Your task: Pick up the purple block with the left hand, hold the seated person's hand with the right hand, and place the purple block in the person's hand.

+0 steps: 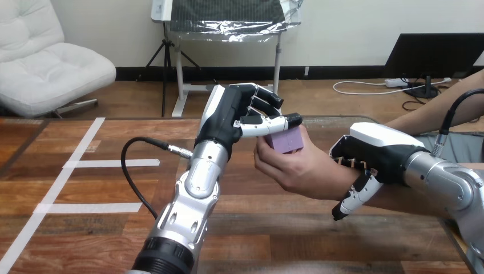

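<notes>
Left robot hand [237,114]: I saw it closed on the purple block [287,141], thumb lying across the top.
Purple block: just past that thumb, cupped in the person's hand [297,168], above the desk [85,217].
Right robot hand [374,151]: curled over the person's wrist [334,185].
Progress: I judged pickup and holding done, with only the release left.
Hidden: the fingers' contact behind the block.

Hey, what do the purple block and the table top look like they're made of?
The purple block: pale, matte, no shine; likely foam or painted wood, cannot tell which. The table: wood or wood-look planks, brown grain under a glossy finish that mirrors light; white tape strips stuck on it.
</notes>
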Controlling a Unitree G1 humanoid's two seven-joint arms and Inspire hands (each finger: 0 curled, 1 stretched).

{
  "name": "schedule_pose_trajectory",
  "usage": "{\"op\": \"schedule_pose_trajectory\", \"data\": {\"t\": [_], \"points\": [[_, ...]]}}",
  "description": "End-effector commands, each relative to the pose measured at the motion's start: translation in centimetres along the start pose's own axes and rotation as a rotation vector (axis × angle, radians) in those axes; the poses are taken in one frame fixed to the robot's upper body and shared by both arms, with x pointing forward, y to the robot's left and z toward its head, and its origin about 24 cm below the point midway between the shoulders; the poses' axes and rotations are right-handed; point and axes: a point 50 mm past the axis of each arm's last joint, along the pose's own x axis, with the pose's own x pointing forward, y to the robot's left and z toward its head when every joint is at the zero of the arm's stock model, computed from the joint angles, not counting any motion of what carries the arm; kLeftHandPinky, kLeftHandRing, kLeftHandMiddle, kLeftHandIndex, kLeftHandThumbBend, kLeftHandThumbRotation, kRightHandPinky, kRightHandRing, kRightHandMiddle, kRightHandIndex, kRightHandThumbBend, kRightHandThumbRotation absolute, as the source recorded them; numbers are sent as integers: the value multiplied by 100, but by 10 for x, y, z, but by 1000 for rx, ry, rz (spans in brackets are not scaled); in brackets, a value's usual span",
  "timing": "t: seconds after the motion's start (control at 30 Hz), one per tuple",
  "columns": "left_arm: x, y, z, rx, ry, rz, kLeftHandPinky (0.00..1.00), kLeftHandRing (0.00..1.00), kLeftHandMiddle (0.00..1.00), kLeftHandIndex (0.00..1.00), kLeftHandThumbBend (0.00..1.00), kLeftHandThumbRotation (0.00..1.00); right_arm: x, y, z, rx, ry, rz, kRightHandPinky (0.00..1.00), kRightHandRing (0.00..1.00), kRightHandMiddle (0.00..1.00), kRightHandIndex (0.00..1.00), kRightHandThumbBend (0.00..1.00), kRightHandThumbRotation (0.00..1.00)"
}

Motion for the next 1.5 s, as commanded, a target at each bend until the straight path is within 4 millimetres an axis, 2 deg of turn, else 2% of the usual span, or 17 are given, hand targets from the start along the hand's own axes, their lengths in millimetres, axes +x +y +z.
{"op": "schedule_pose_trajectory", "data": {"t": [0.0, 0.1, 0.2, 0.23, 0.4, 0.5, 0.53, 0.9, 1.07, 1.1, 1.13, 1.47], "points": [[4, -1, 19, 71, -63, -26, 38, 44, 48, 48, 70, 0, 4, -2, 4, 29, -31, -16, 27, 35, 44, 48, 84, 11], [3, 0, 19, 76, -58, -33, 40, 49, 53, 54, 72, 2, 4, -2, 4, 24, -28, -3, 29, 37, 46, 50, 84, 13], [2, 1, 19, 82, -53, -38, 43, 55, 60, 61, 76, 11, 4, -2, 5, 15, -27, 13, 32, 41, 50, 52, 84, 16], [2, 1, 19, 85, -53, -39, 47, 60, 65, 65, 78, 21, 4, -3, 5, 11, -28, 18, 36, 45, 53, 55, 85, 20], [0, 3, 20, 91, -47, -39, 53, 67, 73, 73, 83, 38, 3, -3, 5, -14, -38, 34, 43, 51, 59, 61, 85, 28], [-1, 5, 20, 77, -44, -40, 57, 71, 77, 76, 85, 47, 3, -3, 5, -17, -42, 41, 46, 55, 62, 65, 86, 34], [-1, 5, 20, 72, -43, -40, 59, 74, 79, 78, 85, 53, 3, -3, 5, -15, -43, 43, 48, 58, 65, 68, 87, 38], [-2, 10, 19, 59, -41, -38, 64, 78, 82, 83, 86, 75, 2, -2, 5, 7, -64, 39, 56, 67, 73, 77, 89, 54], [-3, 12, 19, 73, -34, -41, 69, 82, 85, 85, 85, 84, 1, -2, 5, -6, -63, 22, 61, 75, 78, 81, 92, 67], [-4, 13, 19, 87, -31, -40, 69, 82, 85, 85, 85, 84, 0, -1, 5, -7, -62, 18, 61, 75, 78, 81, 92, 67], [-4, 13, 19, 96, -29, -39, 70, 83, 85, 86, 86, 87, 0, -1, 5, -7, -62, 15, 62, 77, 79, 82, 93, 72], [-9, 17, 17, 194, -34, -10, 80, 93, 92, 88, 86, 98, -3, 3, 3, -6, -73, -43, 68, 83, 83, 87, 99, 92]]}}
